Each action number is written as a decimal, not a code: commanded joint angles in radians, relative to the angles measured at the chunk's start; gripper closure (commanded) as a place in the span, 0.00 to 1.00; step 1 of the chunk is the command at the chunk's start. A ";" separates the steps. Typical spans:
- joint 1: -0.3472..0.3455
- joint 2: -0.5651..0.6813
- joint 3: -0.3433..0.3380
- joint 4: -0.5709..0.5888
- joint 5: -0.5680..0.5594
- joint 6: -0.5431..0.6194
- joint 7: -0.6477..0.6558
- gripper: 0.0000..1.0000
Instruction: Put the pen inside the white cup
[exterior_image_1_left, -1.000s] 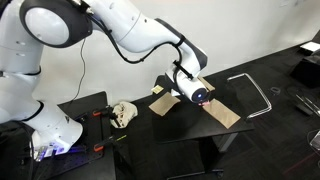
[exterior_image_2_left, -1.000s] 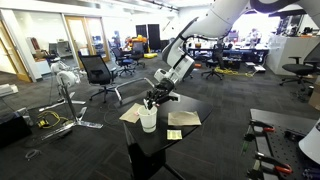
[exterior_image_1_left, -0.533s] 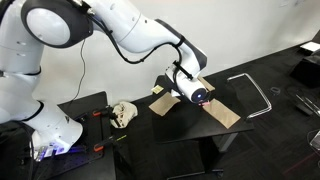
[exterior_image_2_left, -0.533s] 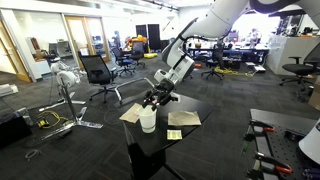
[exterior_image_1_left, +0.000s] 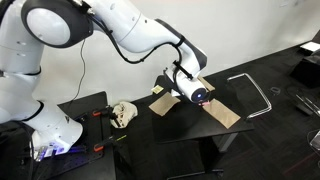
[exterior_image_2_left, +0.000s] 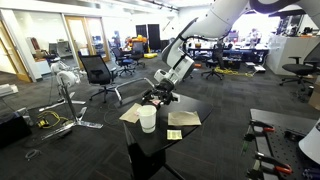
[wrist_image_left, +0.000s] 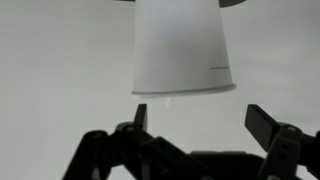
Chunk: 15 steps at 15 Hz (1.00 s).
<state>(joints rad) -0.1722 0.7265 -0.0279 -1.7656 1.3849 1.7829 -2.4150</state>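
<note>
A white tapered paper cup (exterior_image_2_left: 148, 118) stands upright near the front corner of a black square table (exterior_image_2_left: 160, 146). In the wrist view the cup (wrist_image_left: 182, 45) fills the upper middle of the picture against a pale blurred ground, with its wide rim towards the camera. The pen cannot be made out in any view, so whether it lies inside the cup is not clear. The black two-fingered gripper (exterior_image_2_left: 160, 98) hangs just above and behind the cup. In the wrist view the gripper (wrist_image_left: 198, 112) has its fingers (wrist_image_left: 264, 124) spread wide apart with nothing gripped between them. Flat brown paper sheets (exterior_image_2_left: 183, 118) lie on the table beside the cup. The jointed white robot arm (exterior_image_1_left: 130, 32) reaches down over the table (exterior_image_1_left: 190, 125) in an exterior view.
</note>
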 joint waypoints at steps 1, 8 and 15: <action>0.022 -0.049 -0.005 -0.029 0.020 0.016 -0.038 0.00; 0.060 -0.180 -0.010 -0.081 0.003 0.035 -0.071 0.00; 0.093 -0.326 -0.025 -0.128 -0.065 0.090 0.031 0.00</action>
<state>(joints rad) -0.1090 0.4877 -0.0317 -1.8302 1.3556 1.8212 -2.4356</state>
